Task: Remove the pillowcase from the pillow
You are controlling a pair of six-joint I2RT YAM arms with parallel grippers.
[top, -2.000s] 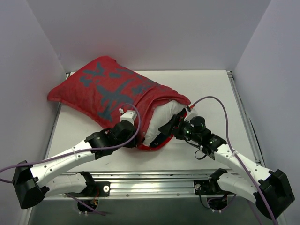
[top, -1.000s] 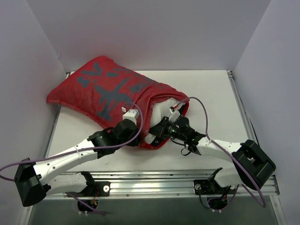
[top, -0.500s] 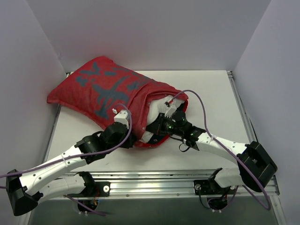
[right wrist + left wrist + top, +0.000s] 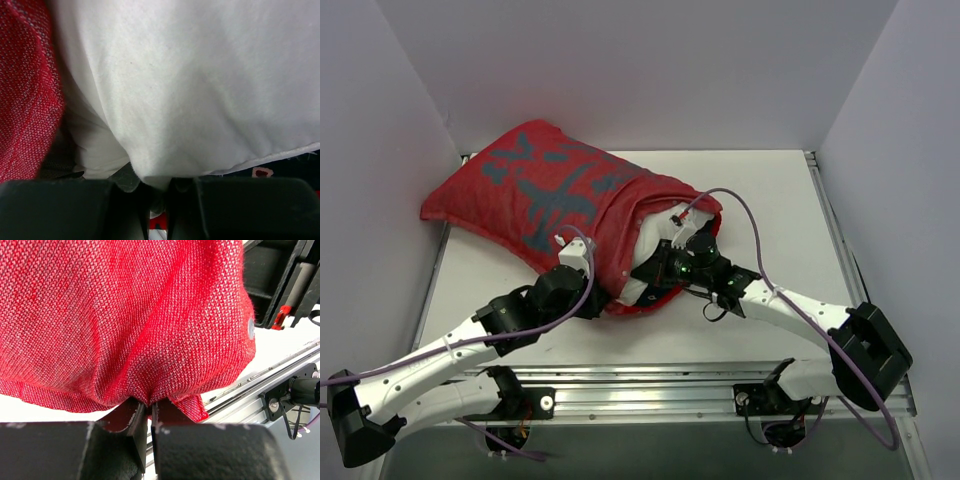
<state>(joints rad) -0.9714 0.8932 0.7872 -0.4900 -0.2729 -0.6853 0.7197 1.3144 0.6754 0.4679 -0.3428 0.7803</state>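
The red pillowcase with dark grey marks lies across the table's back left, its open mouth facing right and near. The white pillow shows inside that mouth. My left gripper is shut on the mouth's lower red edge; in the left wrist view the pillowcase bunches into the left gripper. My right gripper reaches into the mouth. The right wrist view shows the right gripper shut on a fold of the pillow, with the pillowcase at the left.
White walls stand close on the left, back and right of the table. An aluminium rail runs along the near edge. Purple cables loop above both arms. The right arm's black body sits just beyond the cloth in the left wrist view.
The left wrist has moved only a little, with the red edge in its grip. The right gripper has pushed a little further left into the mouth.
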